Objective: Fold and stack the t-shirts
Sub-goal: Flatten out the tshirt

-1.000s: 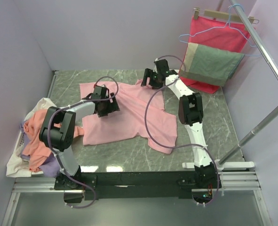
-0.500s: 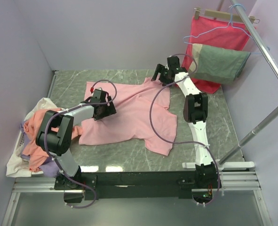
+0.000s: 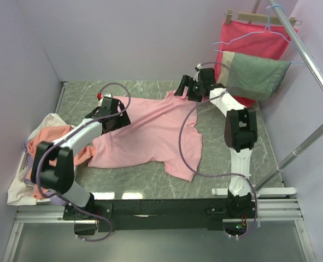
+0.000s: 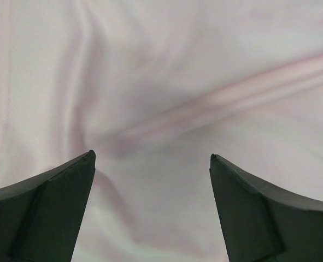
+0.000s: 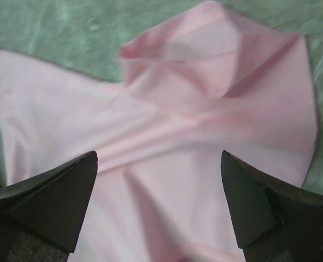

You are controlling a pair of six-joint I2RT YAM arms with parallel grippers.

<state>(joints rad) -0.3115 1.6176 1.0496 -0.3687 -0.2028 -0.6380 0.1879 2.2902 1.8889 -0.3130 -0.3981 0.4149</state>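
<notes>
The plain light pink cotton t-shirt (image 3: 150, 131) lies spread on the green marbled table (image 3: 227, 169), wrinkled rather than flat. Its long axis runs slantwise between the two hands, from the edge under the left hand (image 3: 117, 117) to a raised corner at the right hand (image 3: 184, 90). From that line the cloth spreads toward the arm bases, and one lobe, which looks like a sleeve, points to the near side below the right hand.

The left hand sits low over the shirt's left part. In the left wrist view its two dark fingers (image 4: 52, 207) stand well apart, with only creased pink cloth (image 4: 161, 82) showing in the gap between them. Nothing is pinched.

The right hand hangs above the far right corner of the shirt. In the right wrist view its fingers (image 5: 46, 202) are also spread wide. Beyond them the pink cloth (image 5: 205, 109) is doubled over into a soft fold against the green table (image 5: 52, 27). The fold's edge points away from the hand.

To the left of the left hand, past its arm, a crumpled heap holds the salmon-orange t-shirt (image 3: 41, 153), the white t-shirt (image 3: 19, 188) and the lilac t-shirt (image 3: 57, 195). To the right of the right hand, a red cloth on a hanger (image 3: 259, 38) and a grey-green and beige cloth (image 3: 254, 76) hang from a metal rail (image 3: 309, 65).
</notes>
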